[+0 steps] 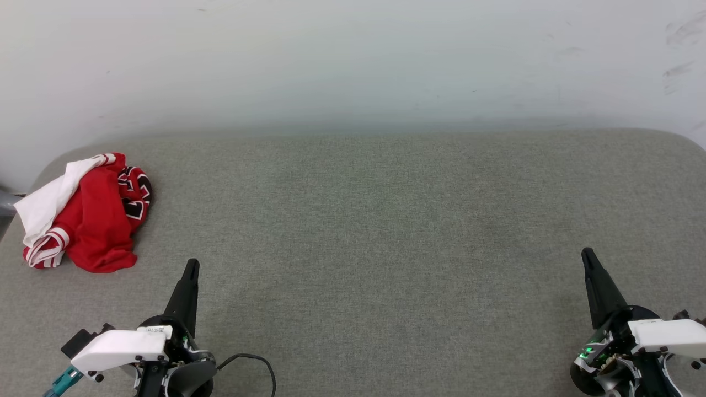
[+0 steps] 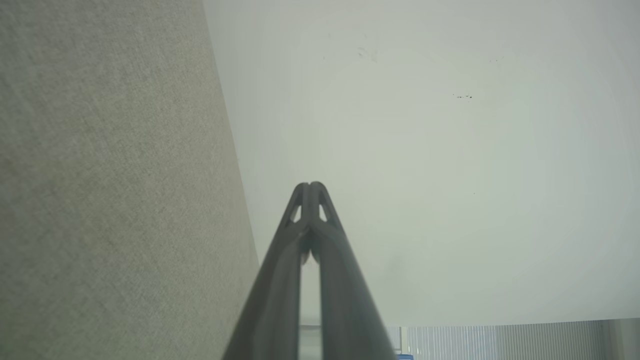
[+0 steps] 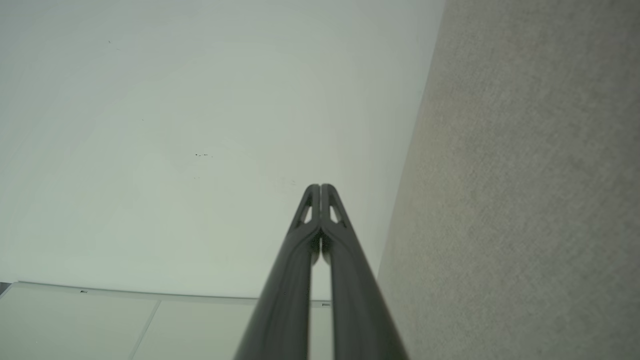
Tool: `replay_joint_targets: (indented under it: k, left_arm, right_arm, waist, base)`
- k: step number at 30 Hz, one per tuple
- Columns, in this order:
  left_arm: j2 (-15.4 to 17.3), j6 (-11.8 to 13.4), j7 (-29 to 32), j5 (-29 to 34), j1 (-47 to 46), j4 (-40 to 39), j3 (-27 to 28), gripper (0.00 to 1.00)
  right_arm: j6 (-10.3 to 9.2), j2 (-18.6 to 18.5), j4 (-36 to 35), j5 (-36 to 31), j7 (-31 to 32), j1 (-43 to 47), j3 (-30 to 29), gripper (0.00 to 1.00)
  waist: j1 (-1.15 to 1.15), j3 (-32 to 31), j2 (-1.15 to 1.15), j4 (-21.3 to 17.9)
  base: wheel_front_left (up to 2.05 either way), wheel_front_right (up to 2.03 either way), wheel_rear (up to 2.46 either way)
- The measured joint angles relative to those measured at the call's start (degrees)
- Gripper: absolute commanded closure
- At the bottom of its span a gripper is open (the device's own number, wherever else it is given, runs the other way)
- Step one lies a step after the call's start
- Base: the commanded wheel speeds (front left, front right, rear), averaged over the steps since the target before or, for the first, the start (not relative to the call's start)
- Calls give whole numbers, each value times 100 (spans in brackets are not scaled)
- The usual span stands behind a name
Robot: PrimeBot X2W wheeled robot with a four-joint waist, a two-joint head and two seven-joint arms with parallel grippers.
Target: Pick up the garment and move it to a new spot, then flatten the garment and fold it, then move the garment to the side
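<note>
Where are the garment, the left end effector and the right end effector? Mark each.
garment (image 1: 94, 220), head view, on its crumpled red body.
left end effector (image 1: 191, 266), head view, at its closed fingertips.
right end effector (image 1: 587, 253), head view, at its closed fingertips.

A: What does your robot look like?
B: Your left pincer and right pincer are long, dark and pointy. Each has a white cover behind it. You'll see a black cable, a teal plug and green lights.
</note>
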Motion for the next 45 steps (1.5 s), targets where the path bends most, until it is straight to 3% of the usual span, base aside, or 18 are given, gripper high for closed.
replay_joint_targets:
  k: [24, 25, 45]
  left_arm:
    - [0, 1, 0, 0, 0, 0, -2, 100]
    - [0, 0, 0, 0, 0, 0, 0, 0]
    - [-22, 9, -428, 411, 335, 99, 9, 0]
  right_arm:
    - [0, 0, 0, 0, 0, 0, 0, 100]
    - [0, 0, 0, 0, 0, 0, 0, 0]
    - [-1, 10, 322, -564, -420, 229, 135, 0]
  waist:
    - [0, 0, 0, 0]
    - [0, 0, 0, 0]
    - [0, 12, 0, -19]
  base:
    - [0, 0, 0]
    - [0, 0, 0]
    - [0, 0, 0]
